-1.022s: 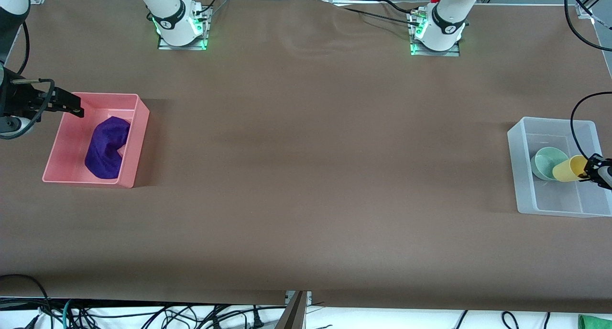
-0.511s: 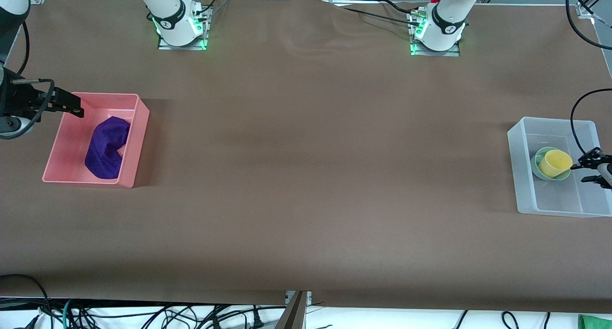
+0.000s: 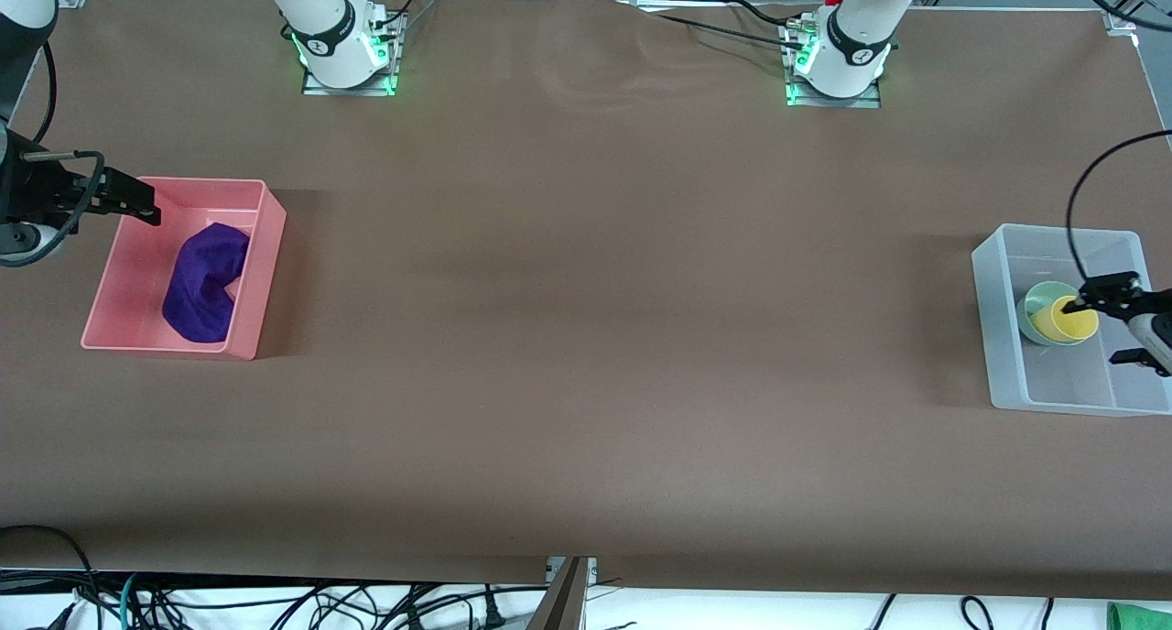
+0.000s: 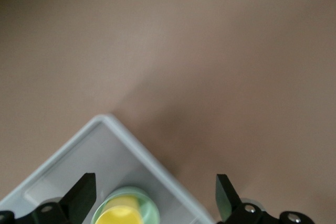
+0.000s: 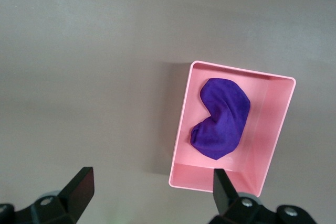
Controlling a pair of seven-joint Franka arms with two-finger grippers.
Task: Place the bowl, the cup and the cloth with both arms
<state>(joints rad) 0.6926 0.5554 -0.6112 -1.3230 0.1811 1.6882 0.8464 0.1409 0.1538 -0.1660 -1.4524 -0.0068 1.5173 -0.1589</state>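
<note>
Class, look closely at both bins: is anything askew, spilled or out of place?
Nothing is spilled or damaged. The cup sits inside the bowl in the clear bin, leaning rather than upright. The cloth lies rumpled in the pink bin. The left claw hangs open over the clear bin; the right claw waits open by the pink bin's rim.

Cup [image 3: 1069, 319] left the left gripper [image 3: 1119, 330]: earlier held tilted over the clear bin [image 3: 1000, 355], now standing in the bowl [image 3: 1033, 311]. Fingers have spread wide apart, and the gripper has pulled well up and away, empty.
</note>
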